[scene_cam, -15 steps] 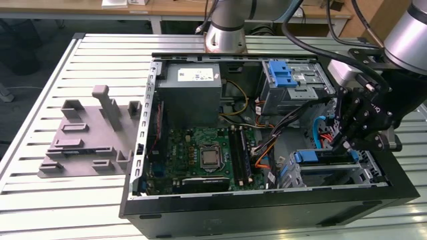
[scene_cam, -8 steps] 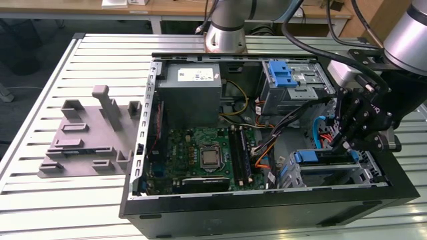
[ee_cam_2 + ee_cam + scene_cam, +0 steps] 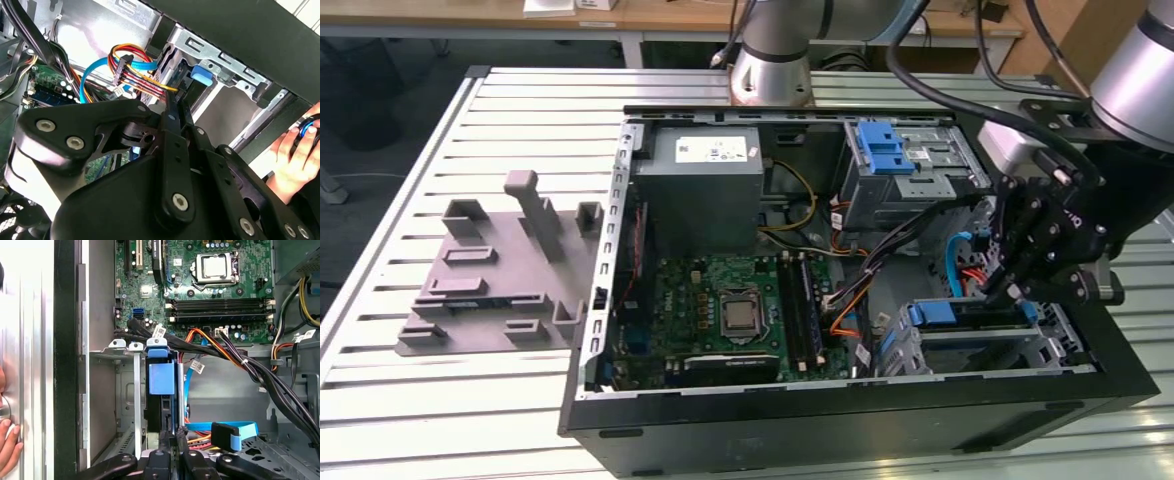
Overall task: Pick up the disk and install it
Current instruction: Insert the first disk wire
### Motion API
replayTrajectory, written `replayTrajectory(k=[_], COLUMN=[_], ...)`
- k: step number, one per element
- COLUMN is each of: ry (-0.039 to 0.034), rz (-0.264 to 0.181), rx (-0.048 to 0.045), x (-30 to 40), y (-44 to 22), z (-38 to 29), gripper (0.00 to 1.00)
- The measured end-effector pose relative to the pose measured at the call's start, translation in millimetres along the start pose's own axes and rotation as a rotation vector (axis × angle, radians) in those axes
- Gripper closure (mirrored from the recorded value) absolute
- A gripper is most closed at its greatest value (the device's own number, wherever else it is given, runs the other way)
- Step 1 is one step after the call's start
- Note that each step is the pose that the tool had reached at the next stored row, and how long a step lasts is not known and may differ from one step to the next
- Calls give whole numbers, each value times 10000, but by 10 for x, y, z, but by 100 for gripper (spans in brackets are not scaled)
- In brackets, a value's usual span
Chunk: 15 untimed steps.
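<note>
The disk (image 3: pixel 161 385) stands on edge in the drive cage (image 3: pixel 116 346) at the computer case's (image 3: pixel 854 410) front corner, its blue bracket uppermost. The gripper (image 3: pixel 171 432) has its fingers pressed together on the disk's rear edge. Installing seems nearly done; what remains calls for a straight, steady push, clear of the cables (image 3: pixel 235 357) beside the cage.

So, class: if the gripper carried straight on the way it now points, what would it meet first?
Probably the disk, standing on edge in the drive cage: in the first wrist view the gripper is right at its blue-framed edge, though contact is unclear.
</note>
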State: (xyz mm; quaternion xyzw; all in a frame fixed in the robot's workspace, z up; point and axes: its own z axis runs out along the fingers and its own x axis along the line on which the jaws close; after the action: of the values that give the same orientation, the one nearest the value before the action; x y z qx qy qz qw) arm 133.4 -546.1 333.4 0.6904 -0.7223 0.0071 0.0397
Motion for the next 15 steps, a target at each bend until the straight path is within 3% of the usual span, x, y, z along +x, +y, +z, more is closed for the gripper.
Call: replayTrajectory(k=[15], ry=[-5], rz=[177], rx=[-28], x=[11], y=[-6], z=[11], gripper=[84])
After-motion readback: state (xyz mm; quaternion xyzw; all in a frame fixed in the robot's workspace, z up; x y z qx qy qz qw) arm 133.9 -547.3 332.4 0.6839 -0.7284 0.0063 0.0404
